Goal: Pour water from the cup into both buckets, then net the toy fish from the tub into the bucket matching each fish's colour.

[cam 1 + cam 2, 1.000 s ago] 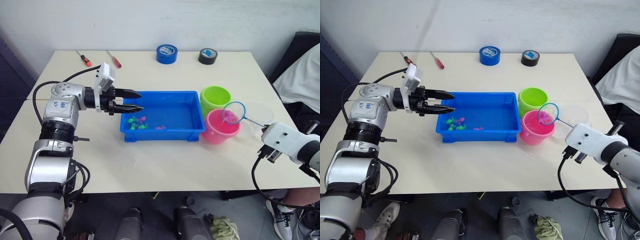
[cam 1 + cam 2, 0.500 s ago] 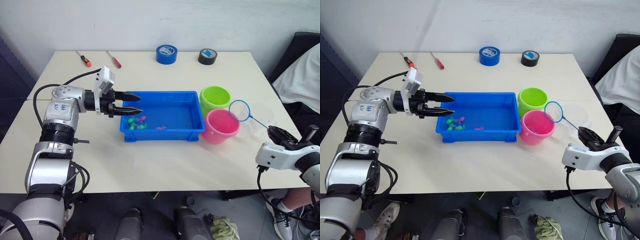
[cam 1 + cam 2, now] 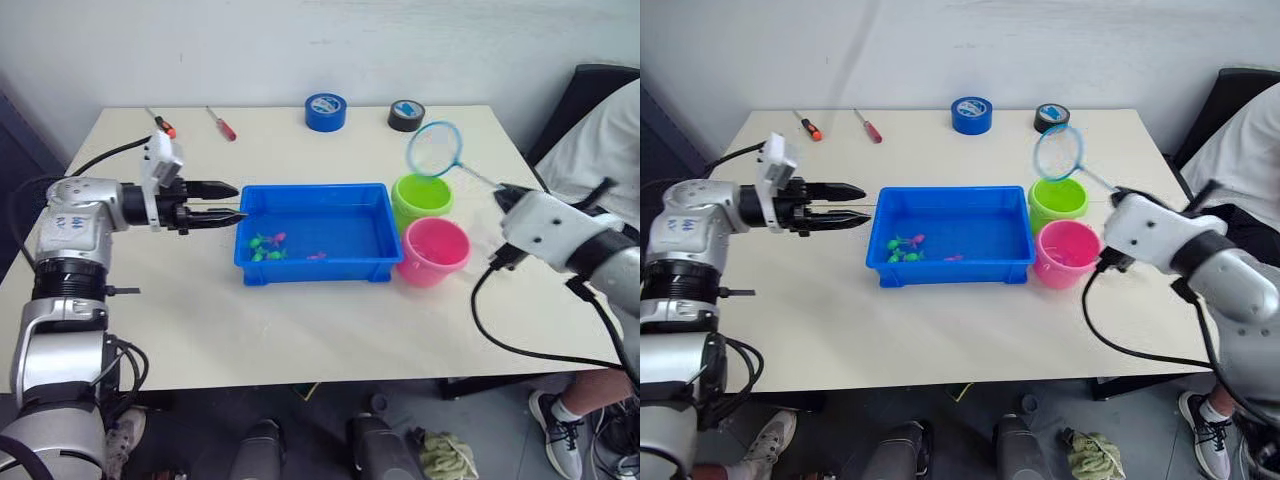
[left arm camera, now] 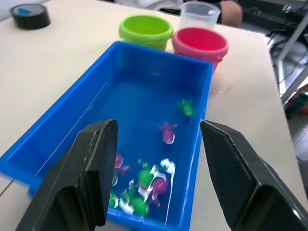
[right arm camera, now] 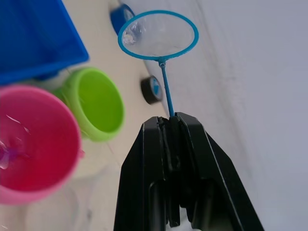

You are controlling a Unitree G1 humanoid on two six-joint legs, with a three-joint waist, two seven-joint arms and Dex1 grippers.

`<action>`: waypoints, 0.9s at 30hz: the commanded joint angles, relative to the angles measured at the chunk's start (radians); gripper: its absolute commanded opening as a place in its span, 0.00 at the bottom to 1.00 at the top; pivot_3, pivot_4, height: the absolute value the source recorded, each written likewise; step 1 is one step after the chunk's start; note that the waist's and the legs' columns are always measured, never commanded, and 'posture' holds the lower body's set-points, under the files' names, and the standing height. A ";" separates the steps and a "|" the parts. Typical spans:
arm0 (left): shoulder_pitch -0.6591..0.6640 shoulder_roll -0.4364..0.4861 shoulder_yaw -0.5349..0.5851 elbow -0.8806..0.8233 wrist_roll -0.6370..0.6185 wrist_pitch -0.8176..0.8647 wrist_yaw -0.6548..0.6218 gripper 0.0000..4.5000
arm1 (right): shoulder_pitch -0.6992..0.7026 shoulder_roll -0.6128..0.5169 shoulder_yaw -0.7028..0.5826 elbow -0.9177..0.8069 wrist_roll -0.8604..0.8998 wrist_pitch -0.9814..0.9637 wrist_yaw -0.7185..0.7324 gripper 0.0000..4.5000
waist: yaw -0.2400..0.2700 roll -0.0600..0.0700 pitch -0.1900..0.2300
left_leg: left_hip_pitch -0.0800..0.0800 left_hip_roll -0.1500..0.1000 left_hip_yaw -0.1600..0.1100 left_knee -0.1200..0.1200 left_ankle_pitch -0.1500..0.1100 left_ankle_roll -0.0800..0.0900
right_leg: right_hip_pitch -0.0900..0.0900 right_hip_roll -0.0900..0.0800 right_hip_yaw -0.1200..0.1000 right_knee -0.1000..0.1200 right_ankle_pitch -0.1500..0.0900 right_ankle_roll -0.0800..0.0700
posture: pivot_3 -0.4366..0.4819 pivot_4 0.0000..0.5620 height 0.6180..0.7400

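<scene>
Two buckets stand side by side right of centre in the head views, touching the tub's right end: the green bucket [image 3: 421,197] behind, the pink bucket [image 3: 433,251] in front, with water in the pink one. One blue tub [image 3: 314,232] sits mid-frame on the desk [image 3: 300,330], holding water and a cluster of toy fish [image 3: 265,245] at its left end plus two more toward the middle; in the left wrist view I count roughly seven, mixed pink and green, though the clump is too tangled to be sure. One clear cup [image 4: 198,15] stands just beyond the pink bucket in that wrist view.

The right hand [image 5: 172,120] is closed tight on the handle of the single net [image 3: 434,149], whose hoop hangs in the air above the green bucket, upper right of centre. The left hand [image 3: 232,201], fingers parted and holding nothing, points at the tub's left rim, just short of it.

Along the top of the frame lie two red-handled screwdrivers [image 3: 222,124] at upper left and two tape rolls, one blue tape roll [image 3: 326,110] and one black tape roll [image 3: 405,115].
</scene>
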 commanded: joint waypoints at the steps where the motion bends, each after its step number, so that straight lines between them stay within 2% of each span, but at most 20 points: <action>1: 0.047 0.040 0.047 -0.094 -0.030 0.038 0.015 0.67 | -0.087 0.023 0.098 0.041 0.058 0.079 0.064 0.00 | 0.005 0.000 0.000 | 0.000 0.000 0.000 0.000 0.000 0.000 | 0.000 -0.001 0.000 0.000 0.000 0.000 | 0.48 0.27 0.95; 7: 0.192 0.096 0.081 -0.273 -0.071 0.143 0.020 0.67 | -0.221 0.096 0.267 0.202 0.041 0.057 0.082 0.00 | 0.004 0.000 0.000 | -0.001 -0.002 0.001 0.000 0.000 0.000 | -0.002 -0.002 0.001 0.000 0.000 0.000 | 0.48 0.27 0.95; 15: 0.326 0.122 0.112 -0.475 -0.140 0.244 0.035 0.67 | -0.359 0.182 0.421 0.467 -0.062 -0.112 0.044 0.00 | -0.003 0.000 0.000 | -0.002 -0.001 0.001 0.000 0.000 0.000 | -0.004 -0.002 0.002 0.001 0.000 0.000 | 0.48 0.27 0.95; 27: 0.432 0.136 0.147 -0.629 -0.203 0.277 0.084 0.67 | -0.385 0.169 0.471 0.599 -0.134 -0.280 0.099 0.00 | -0.009 0.000 0.000 | -0.002 0.000 0.002 0.000 0.000 0.000 | -0.004 -0.001 0.002 0.001 0.000 0.000 | 0.48 0.27 0.95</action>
